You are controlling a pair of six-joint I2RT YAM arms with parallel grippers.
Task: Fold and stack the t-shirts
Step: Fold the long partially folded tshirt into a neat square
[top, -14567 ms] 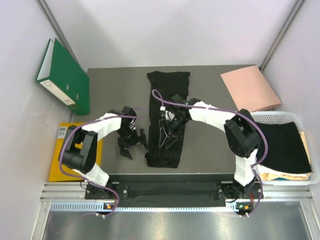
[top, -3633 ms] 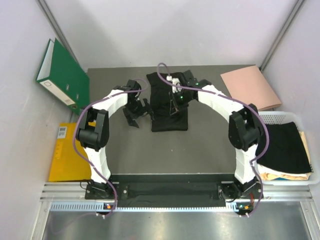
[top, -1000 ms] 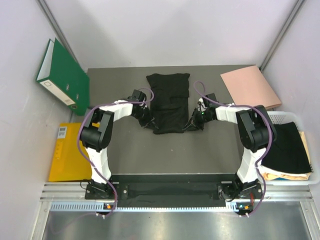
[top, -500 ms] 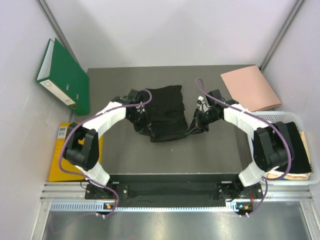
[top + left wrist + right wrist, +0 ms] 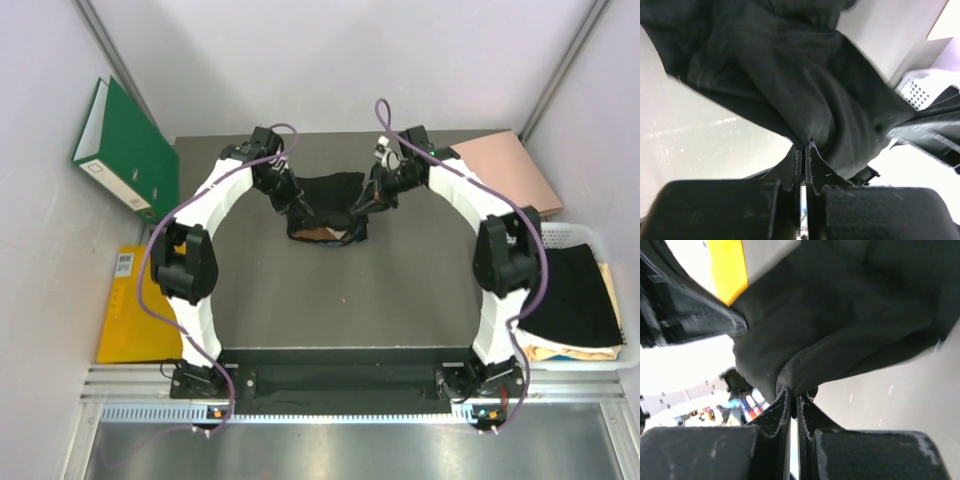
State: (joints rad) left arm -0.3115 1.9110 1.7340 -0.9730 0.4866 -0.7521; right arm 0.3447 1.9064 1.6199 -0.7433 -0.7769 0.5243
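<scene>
A black t-shirt (image 5: pixel 328 203) is held up at its near part by my two grippers, its far part still lying on the far middle of the table, its lower edge sagging and showing a light patch of lining. My left gripper (image 5: pixel 298 208) is shut on its left edge; the left wrist view shows cloth (image 5: pixel 805 85) pinched at the fingertips (image 5: pixel 804 147). On the right edge my right gripper (image 5: pixel 362 204) is shut, with a fold of black cloth (image 5: pixel 840 325) caught between its tips (image 5: pixel 793 396). More dark and pale shirts lie in the white basket (image 5: pixel 575 236) at the right.
A green binder (image 5: pixel 128 155) leans on the left wall. A yellow folder (image 5: pixel 128 310) lies at the left table edge. A pink folder (image 5: pixel 500 175) rests at the back right. The grey table (image 5: pixel 330 300) stretches toward the arm bases.
Both grippers have risen and moved toward the far side with the near part of the black t-shirt, while its far part stays on the table.
</scene>
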